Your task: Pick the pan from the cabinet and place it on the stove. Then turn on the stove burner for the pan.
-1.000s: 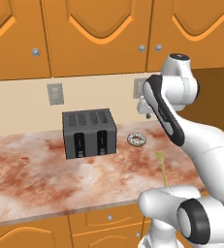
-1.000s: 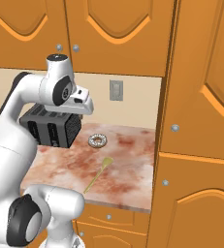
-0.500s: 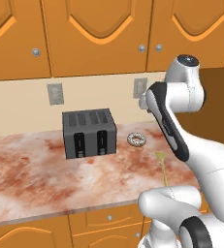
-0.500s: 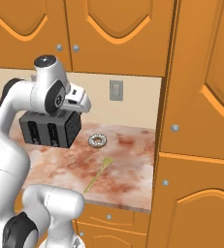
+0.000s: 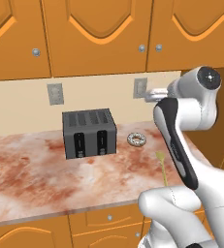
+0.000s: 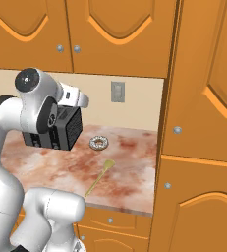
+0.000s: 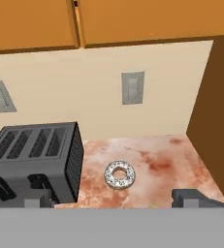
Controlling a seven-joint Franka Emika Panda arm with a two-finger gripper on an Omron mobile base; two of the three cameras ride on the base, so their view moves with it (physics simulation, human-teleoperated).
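The cabinet (image 5: 99, 34) hangs over the counter with its arched doors closed, and it also runs along the top of the right base view (image 6: 110, 29) and the hand view (image 7: 133, 19). The pan is hidden. The stove is out of view. My gripper (image 7: 114, 199) is open, its two dark fingertips (image 7: 193, 197) far apart with nothing between them. It is held in the air just below the cabinet doors, level with the wall socket (image 5: 140, 88), and faces the back wall above the counter's right end.
A dark grey toaster (image 5: 89, 131) stands on the reddish marbled counter (image 5: 31, 174). A sprinkled doughnut (image 5: 136, 139) lies to its right, and a thin yellow utensil (image 6: 99, 177) lies nearer the front edge. A tall wooden cabinet (image 6: 203, 123) closes off the right side.
The arm has lifted its hand higher toward the cabinet doors, and the jaws have spread a little wider. The things on the counter have not moved.
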